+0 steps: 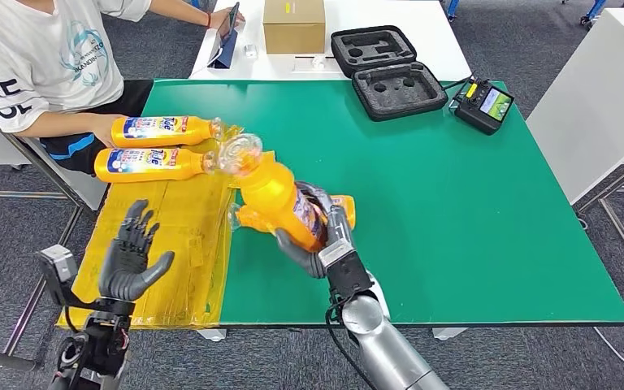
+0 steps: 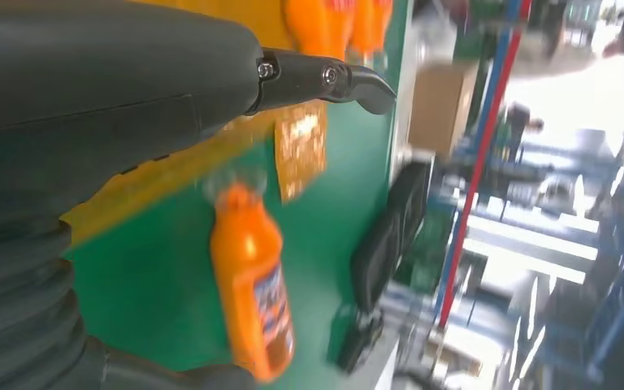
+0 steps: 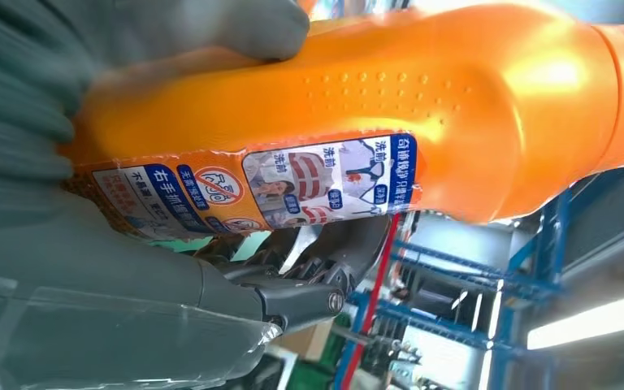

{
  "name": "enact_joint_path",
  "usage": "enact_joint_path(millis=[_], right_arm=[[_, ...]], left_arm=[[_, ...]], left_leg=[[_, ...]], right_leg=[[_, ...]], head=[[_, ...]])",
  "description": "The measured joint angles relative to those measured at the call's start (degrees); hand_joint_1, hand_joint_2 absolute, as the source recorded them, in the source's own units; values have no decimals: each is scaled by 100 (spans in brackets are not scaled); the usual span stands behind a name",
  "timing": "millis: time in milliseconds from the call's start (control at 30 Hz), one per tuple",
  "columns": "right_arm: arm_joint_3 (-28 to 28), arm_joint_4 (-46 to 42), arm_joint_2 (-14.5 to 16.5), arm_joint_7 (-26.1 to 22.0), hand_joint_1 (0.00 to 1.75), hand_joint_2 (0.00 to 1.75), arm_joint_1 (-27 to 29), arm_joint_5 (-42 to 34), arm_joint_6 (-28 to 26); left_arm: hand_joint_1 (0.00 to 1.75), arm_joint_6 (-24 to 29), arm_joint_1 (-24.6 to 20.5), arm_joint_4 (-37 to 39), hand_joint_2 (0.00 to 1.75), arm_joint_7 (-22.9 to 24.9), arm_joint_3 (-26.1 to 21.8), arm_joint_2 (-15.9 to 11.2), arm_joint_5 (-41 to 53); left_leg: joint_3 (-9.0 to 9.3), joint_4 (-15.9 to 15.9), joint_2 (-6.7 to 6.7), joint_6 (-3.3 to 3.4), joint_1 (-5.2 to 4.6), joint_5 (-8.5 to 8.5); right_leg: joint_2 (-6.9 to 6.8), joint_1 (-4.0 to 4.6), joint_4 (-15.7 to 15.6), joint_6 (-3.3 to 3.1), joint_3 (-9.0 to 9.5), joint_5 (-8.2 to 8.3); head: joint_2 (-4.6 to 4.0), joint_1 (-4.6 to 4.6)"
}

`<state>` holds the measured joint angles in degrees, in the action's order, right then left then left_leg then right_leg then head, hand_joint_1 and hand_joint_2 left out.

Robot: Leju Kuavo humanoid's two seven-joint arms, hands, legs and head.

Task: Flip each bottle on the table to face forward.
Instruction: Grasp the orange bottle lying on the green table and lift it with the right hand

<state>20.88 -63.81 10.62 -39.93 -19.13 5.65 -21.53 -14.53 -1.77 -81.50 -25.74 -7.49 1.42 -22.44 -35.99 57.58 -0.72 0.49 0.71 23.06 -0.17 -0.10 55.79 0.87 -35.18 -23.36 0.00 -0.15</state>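
Observation:
My right hand (image 1: 318,231) grips an orange bottle (image 1: 275,193) by its body and holds it tilted above the green table (image 1: 455,211), cap end pointing up and away from me. Up close the bottle (image 3: 390,122) shows its back label, with the hand (image 3: 89,203) wrapped around it. Another orange bottle (image 2: 252,280) lies on the green surface in the left wrist view. In the head view it is mostly hidden behind the held one. Two orange bottles (image 1: 161,128) (image 1: 153,162) lie on yellow cardboard (image 1: 180,236), labels up. My left hand (image 1: 130,256) hovers open over the cardboard's near left.
A person (image 1: 45,61) sits at the far left corner, a hand beside the far bottle. A black foam case (image 1: 386,69), a remote controller (image 1: 484,104) and a cardboard box (image 1: 294,24) stand at the back. The table's right half is bare green.

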Motion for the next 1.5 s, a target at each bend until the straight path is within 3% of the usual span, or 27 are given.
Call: enact_joint_path(millis=[367, 700, 1067, 1500], right_arm=[[-58, 432, 56, 0, 175, 175, -2, 130, 117], [276, 886, 391, 0, 175, 175, -104, 397, 272], [683, 1248, 673, -2, 175, 175, -311, 456, 391], [977, 2164, 866, -27, 175, 175, -719, 667, 463]], left_arm=[[0, -285, 84, -394, 175, 214, 707, -4, 271], [0, -3, 44, -556, 175, 443, 1408, -22, 470], [0, 239, -103, -124, 175, 722, 1552, -63, -1], [0, -55, -131, 174, 175, 911, 1558, -203, -1140]], left_leg=[[-2, 0, 0, 0, 3, 0], [-2, 0, 0, 0, 3, 1], [-2, 0, -1, 0, 3, 0], [-2, 0, -5, -1, 3, -1]], right_leg=[[0, 2, 1, 0, -1, 0], [0, 1, 0, 0, -2, 0], [0, 1, 1, 0, -4, 0], [2, 2, 1, 0, -10, 0]], head=[[0, -2], [0, -1], [0, -1], [0, -2]])
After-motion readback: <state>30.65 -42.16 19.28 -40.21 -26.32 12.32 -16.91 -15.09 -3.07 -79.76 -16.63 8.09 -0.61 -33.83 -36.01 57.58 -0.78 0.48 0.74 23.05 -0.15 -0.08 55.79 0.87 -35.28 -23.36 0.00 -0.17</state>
